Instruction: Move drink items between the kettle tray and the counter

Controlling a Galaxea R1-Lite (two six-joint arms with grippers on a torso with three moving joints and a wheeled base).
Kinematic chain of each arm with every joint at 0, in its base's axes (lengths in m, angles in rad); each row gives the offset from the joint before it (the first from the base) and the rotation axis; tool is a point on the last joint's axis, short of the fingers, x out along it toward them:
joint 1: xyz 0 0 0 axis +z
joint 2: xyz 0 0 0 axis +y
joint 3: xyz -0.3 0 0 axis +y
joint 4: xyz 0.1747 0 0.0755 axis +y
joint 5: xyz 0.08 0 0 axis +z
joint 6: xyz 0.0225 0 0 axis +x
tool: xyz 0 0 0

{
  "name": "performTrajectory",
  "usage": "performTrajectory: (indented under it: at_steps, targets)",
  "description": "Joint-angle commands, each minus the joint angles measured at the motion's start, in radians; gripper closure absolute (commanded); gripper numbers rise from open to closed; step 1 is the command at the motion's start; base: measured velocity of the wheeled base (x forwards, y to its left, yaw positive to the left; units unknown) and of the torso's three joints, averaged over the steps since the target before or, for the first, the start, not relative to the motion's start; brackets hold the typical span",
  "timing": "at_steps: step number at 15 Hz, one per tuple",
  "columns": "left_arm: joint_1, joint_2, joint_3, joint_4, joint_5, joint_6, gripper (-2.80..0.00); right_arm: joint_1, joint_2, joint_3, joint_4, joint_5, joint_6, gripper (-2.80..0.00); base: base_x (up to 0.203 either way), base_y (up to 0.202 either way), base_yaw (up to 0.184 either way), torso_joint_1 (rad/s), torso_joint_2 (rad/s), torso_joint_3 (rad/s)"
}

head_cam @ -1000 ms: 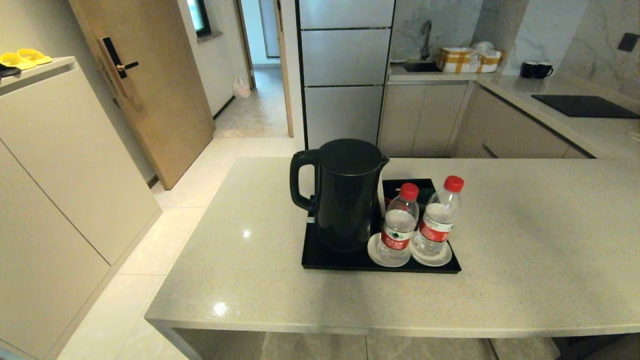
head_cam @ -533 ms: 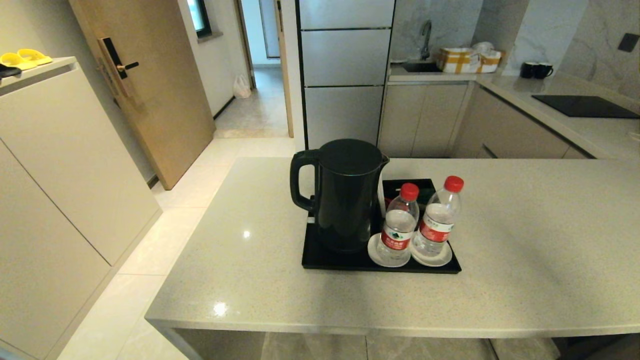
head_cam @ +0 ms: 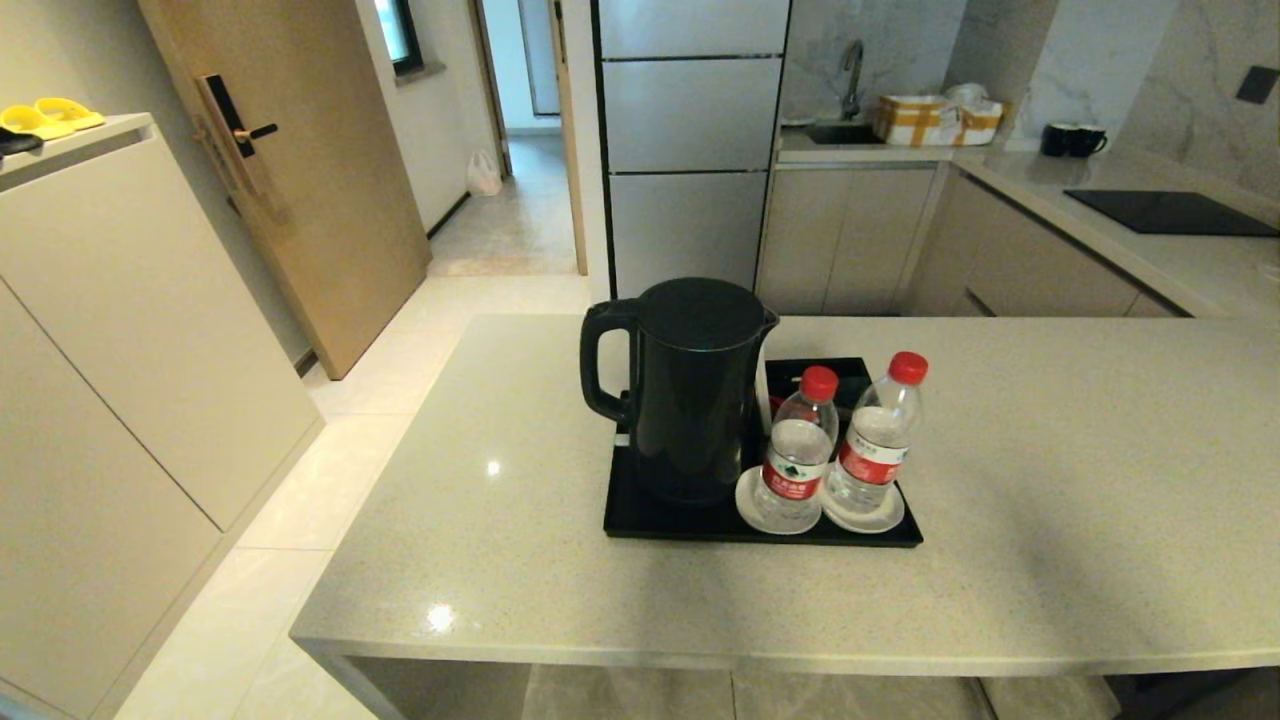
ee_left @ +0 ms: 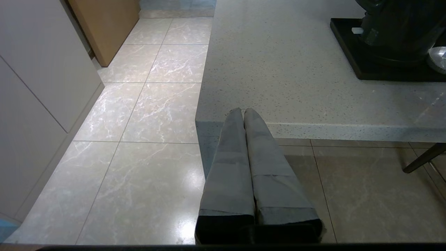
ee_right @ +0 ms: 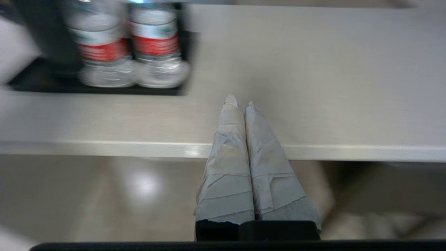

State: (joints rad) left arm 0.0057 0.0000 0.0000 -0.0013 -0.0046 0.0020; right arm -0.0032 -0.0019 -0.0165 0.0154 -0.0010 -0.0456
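Observation:
Two small clear water bottles with red caps, one on the left [head_cam: 797, 450] and one on the right [head_cam: 878, 436], stand on white saucers at the front right of the black kettle tray [head_cam: 660, 520]. A black kettle [head_cam: 685, 385] fills the tray's left side. The tray rests on the beige speckled counter [head_cam: 1050, 520]. Neither arm shows in the head view. My right gripper [ee_right: 240, 101] is shut and empty, hovering at the counter's near edge, with both bottles [ee_right: 101, 48] [ee_right: 156, 45] some way off to one side. My left gripper [ee_left: 243, 111] is shut and empty by the counter's corner.
A black sachet box [head_cam: 825, 375] sits behind the bottles on the tray. Beyond the counter stand a worktop with a black hob [head_cam: 1165, 212], a sink [head_cam: 845, 130] and tall cabinets [head_cam: 690, 140]. A wooden door [head_cam: 290, 170] and tiled floor [head_cam: 330, 480] lie to the left.
The head view is unchanged; kettle, tray and both bottles stand where they were.

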Motion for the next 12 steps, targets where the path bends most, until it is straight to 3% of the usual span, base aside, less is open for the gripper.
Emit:
performTrajectory:
  at_steps: [1, 12]
  targets:
    - [0.000, 0.000, 0.000, 0.000, 0.000, 0.000, 0.00, 0.000, 0.000, 0.017, -0.002, 0.004, 0.006, 0.00, 0.000, 0.000, 0.000, 0.000, 0.00, 0.000]
    - [0.000, 0.000, 0.002, 0.000, 0.000, 0.000, 0.00, -0.001, 0.000, 0.016, -0.006, 0.002, 0.026, 0.00, 0.000, 0.000, 0.000, 0.000, 0.00, 0.000]
